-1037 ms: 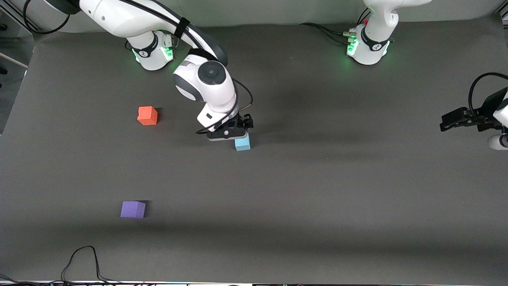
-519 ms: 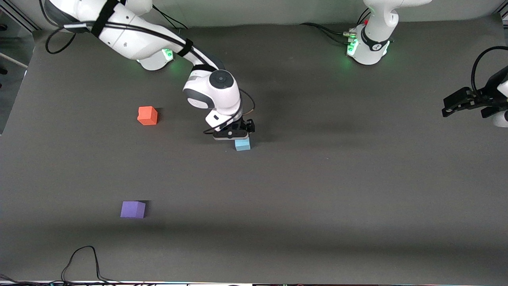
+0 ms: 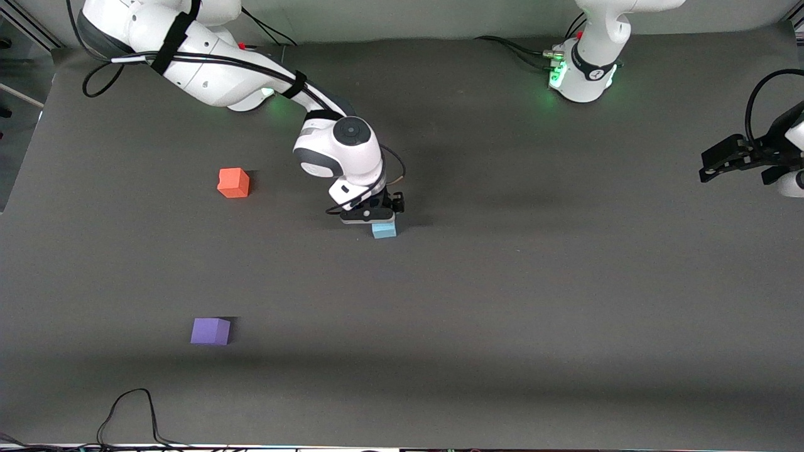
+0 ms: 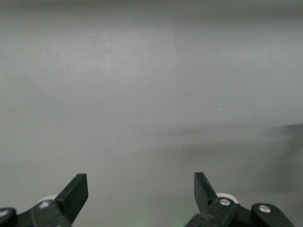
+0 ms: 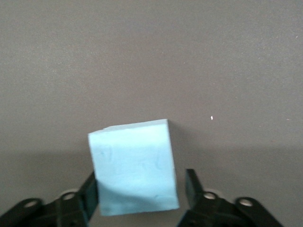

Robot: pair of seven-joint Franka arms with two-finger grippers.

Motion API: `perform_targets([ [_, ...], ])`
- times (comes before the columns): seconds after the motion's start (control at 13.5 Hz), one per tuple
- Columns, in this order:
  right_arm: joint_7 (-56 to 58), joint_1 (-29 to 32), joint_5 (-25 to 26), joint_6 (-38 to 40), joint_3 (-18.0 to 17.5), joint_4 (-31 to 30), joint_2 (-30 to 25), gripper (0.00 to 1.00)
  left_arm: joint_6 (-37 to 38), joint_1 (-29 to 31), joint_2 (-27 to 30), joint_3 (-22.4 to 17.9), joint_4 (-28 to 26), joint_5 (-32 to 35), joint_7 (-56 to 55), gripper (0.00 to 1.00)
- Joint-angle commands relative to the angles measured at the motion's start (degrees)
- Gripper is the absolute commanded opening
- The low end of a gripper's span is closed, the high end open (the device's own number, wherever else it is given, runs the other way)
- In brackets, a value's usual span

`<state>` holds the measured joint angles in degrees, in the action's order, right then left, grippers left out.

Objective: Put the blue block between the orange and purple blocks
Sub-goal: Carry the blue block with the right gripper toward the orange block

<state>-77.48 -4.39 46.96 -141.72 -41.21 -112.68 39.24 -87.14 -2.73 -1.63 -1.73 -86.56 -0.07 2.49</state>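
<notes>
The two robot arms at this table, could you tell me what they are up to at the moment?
The right hand is down on the blue block in the middle of the table, its fingers on either side of it. The orange block and the purple block sit apart toward the right arm's end, the purple nearer the camera. The left hand waits open at the table's edge.

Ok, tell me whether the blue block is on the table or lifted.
On the table: the blue block sits flat, between the right tool's fingers.
</notes>
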Motion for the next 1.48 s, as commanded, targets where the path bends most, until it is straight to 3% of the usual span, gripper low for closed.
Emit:
perform_targets([
  [0.0,-1.2,0.6,2.1,0.2,-0.7,1.6,0.5,0.42,-0.7,-1.0,1.8,-0.7,-1.7,0.9,1.0,1.00],
  [0.22,2.4,1.4,0.0,5.9,-0.7,1.8,-4.4,0.41,-1.0,-0.3,1.6,-0.1,-1.7,0.9,1.0,1.00],
  [0.37,12.2,2.8,-13.0,8.2,-0.5,1.6,-11.3,0.41,-1.0,0.5,1.7,0.4,-1.7,0.9,1.0,1.00],
  [0.44,19.9,3.2,-20.9,10.5,1.3,1.5,-15.6,0.41,-1.2,0.7,1.7,0.7,-1.7,0.9,1.0,1.00],
  [0.59,34.2,3.3,-34.8,14.6,8.1,1.1,-24.3,0.41,-1.2,0.6,1.7,0.7,-1.7,0.9,1.0,1.00],
  [0.67,39.0,3.3,-39.1,16.7,11.6,0.4,-27.5,0.41,-1.2,0.6,1.7,0.7,-1.7,0.9,1.1,1.00],
  [0.89,47.0,3.2,-41.4,21.8,22.3,-1.1,-33.1,0.41,-1.3,0.5,1.6,0.7,-1.8,0.9,1.1,1.00],
  [1.11,54.3,3.2,-41.8,18.2,30.9,-6.0,-34.4,0.41,-1.5,0.2,1.7,0.7,-2.2,0.9,1.0,1.00],
  [1.26,58.0,3.2,-41.8,14.5,34.3,-10.2,-34.0,0.41,-2.3,0.2,1.6,0.7,-2.5,0.9,1.0,1.00],
  [1.41,58.1,3.1,-41.8,5.7,35.9,-16.6,-32.7,0.41,-2.7,0.2,1.7,0.7,-2.7,0.9,1.0,1.00],
])
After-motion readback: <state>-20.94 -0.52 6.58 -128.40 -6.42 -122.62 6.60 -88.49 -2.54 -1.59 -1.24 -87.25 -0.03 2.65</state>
